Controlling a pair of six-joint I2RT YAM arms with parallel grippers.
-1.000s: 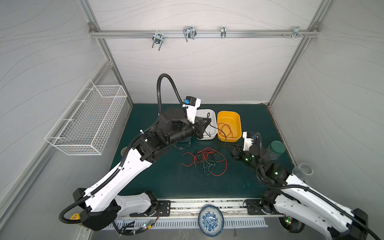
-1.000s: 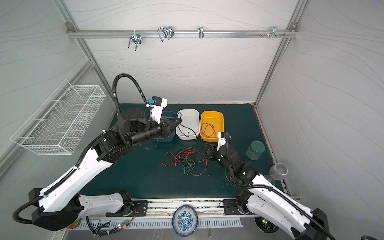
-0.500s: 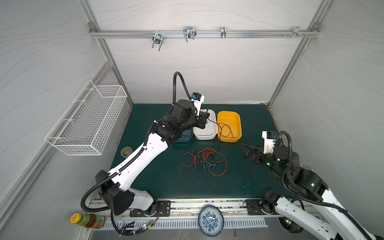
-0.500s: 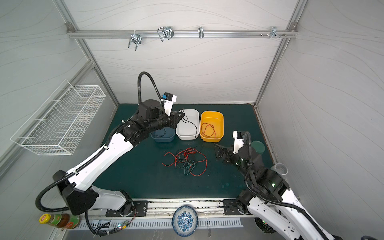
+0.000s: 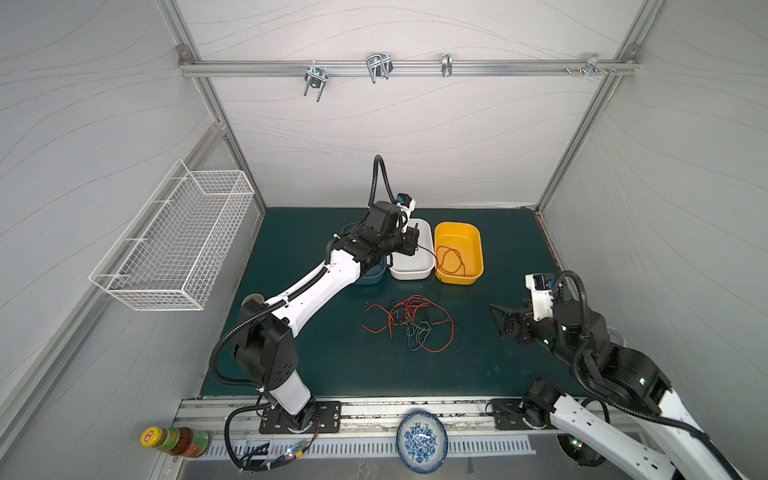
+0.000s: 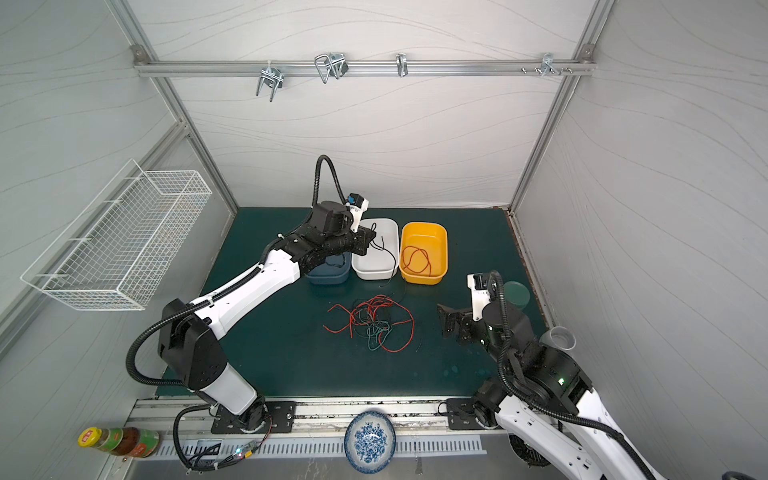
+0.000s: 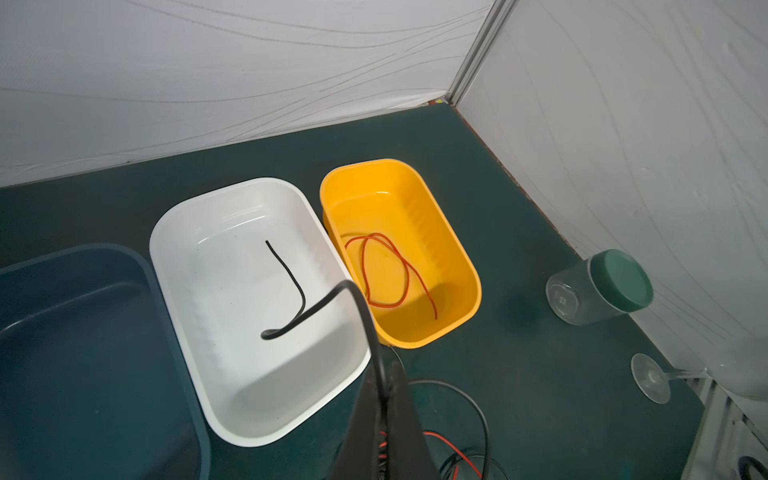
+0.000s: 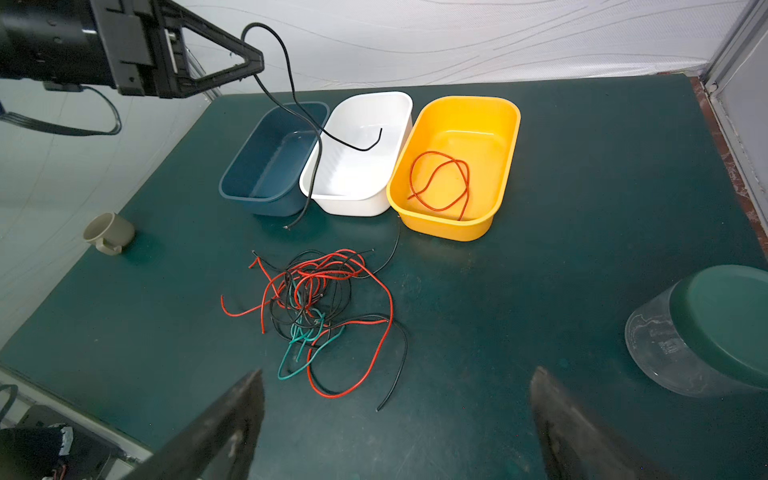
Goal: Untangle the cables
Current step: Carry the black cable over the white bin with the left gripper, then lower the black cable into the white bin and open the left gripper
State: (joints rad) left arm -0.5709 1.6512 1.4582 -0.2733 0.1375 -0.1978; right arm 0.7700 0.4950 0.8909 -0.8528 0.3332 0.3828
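- Pinching one black cable (image 8: 361, 149), my left end effector (image 8: 254, 68) is clenched on it in the air above the row of tubs by the back edge of the table (image 8: 582, 166).
- From that grip, one stretch of the black cable droops into the white tub (image 8: 353, 205) and its tip lies inside.
- The other stretch hangs down in front of the blue tub (image 8: 266, 203). Its end seems to reach the table, though I cannot be sure of contact.
- My right end effector (image 8: 395, 374) is spread wide and grasps nothing. It hovers toward the table's right edge, apart from the pile.
- The other cables (image 5: 411, 324), red, black and teal-green, lie knotted in a loose pile at the middle of the table, in front of the tubs.
- One red cable (image 8: 468, 183) lies looped alone in the yellow tub (image 8: 449, 226), the tub nearest the right edge.
- A clear jar (image 8: 715, 324) with a green lid sits near the right edge.
- A beige cup (image 8: 110, 232) stands upright near the left edge.
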